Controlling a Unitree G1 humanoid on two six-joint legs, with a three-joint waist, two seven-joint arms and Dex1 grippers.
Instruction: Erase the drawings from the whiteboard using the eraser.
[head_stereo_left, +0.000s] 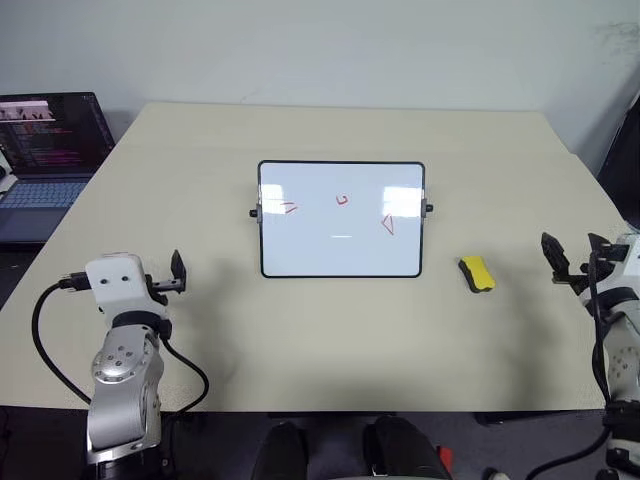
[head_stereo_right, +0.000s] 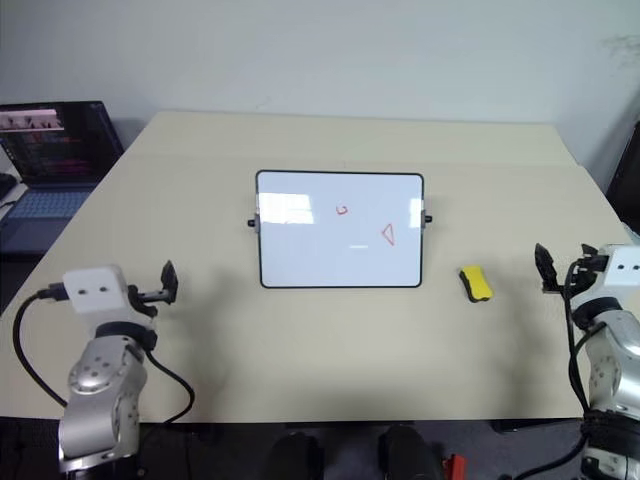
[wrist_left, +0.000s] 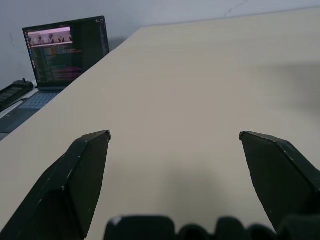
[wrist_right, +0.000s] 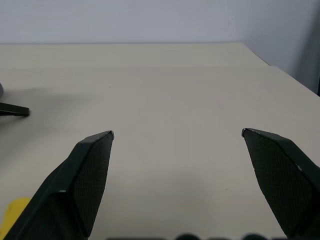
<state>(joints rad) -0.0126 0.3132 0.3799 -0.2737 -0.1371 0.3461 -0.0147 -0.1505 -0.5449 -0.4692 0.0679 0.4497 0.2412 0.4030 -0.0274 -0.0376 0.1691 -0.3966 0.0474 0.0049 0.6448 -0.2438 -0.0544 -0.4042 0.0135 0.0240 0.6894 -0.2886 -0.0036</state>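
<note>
Beige table (head_stereo_left: 300, 330): whiteboard (head_stereo_left: 341, 219) glare washes drawings (head_stereo_left: 387, 224) faint, eraser (head_stereo_left: 476, 273) beside

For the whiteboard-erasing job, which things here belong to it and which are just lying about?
Part of the job:
- whiteboard, mid-table
- red drawings on it
- yellow eraser, on the table to the board's right, untouched
- left gripper and right gripper, both open

Lying about:
- laptop, open, off the table's left edge
</note>
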